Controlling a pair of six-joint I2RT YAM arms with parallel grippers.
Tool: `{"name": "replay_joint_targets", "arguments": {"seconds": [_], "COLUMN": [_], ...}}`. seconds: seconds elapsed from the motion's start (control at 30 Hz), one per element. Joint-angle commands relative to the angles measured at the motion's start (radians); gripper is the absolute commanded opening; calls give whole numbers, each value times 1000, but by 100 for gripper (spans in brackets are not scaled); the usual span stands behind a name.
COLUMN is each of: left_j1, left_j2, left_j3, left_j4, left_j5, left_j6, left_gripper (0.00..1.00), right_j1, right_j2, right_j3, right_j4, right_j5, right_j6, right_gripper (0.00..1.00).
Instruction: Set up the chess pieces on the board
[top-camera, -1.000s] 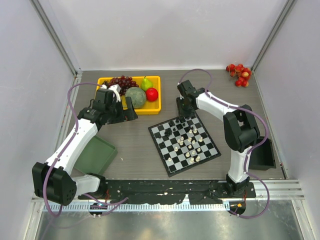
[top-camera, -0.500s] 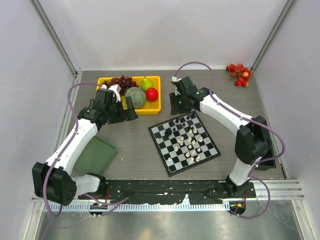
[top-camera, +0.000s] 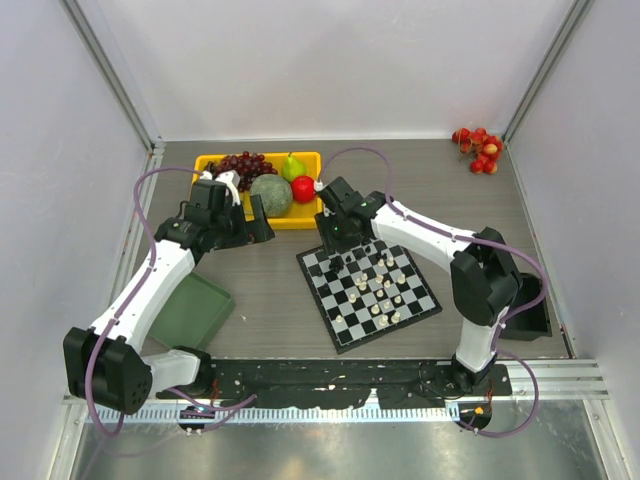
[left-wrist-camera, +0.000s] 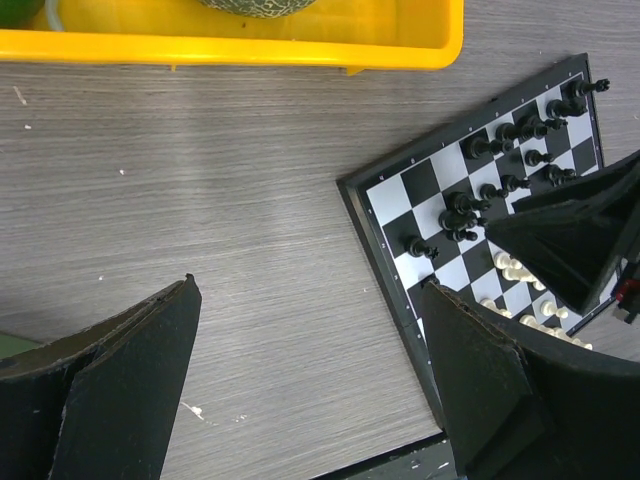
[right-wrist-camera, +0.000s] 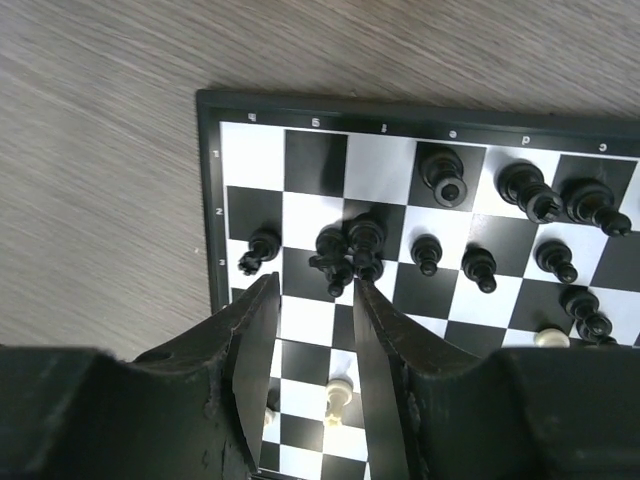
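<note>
The small checkered board (top-camera: 367, 284) lies turned at an angle at mid-table; it also shows in the left wrist view (left-wrist-camera: 430, 185) and the right wrist view (right-wrist-camera: 310, 155). Black chess pieces (right-wrist-camera: 352, 250) crowd its far end, cream-white pieces (top-camera: 385, 305) its near half. My right gripper (right-wrist-camera: 312, 290) is open with a narrow gap and empty, hanging above the board's far-left corner (top-camera: 340, 238), its tips just short of a tight cluster of black pieces. My left gripper (left-wrist-camera: 310, 300) is wide open and empty over bare table left of the board (top-camera: 250, 228).
A yellow tray (top-camera: 305, 217) with dark grapes (top-camera: 240, 163), a melon, a pear and a red apple stands at the back. A green tray (top-camera: 195, 310) lies front left. Red fruit (top-camera: 478, 148) lies at the back right. A black bin (top-camera: 525, 308) stands at right.
My right gripper has swung a short way left along the board's far edge, toward the far-left corner. The left arm has stayed put.
</note>
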Motion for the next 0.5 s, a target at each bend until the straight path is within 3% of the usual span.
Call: {"name": "replay_joint_targets", "arguments": {"seconds": [0.0,0.47], "left_j1": [-4,-4], "left_j2": [-35,-27], "left_j3": [-12,-10], "left_j4": [36,35], "left_j5": [-6,-4], "left_j6": [-10,-7], "left_gripper": [100,100], "right_j1": [1,-4], "right_j2": [21,85], "right_j3": [17,25], "right_j4": [-22,4], "right_j5": [56,51], "right_j6": [21,46], "right_gripper": [41,33]}}
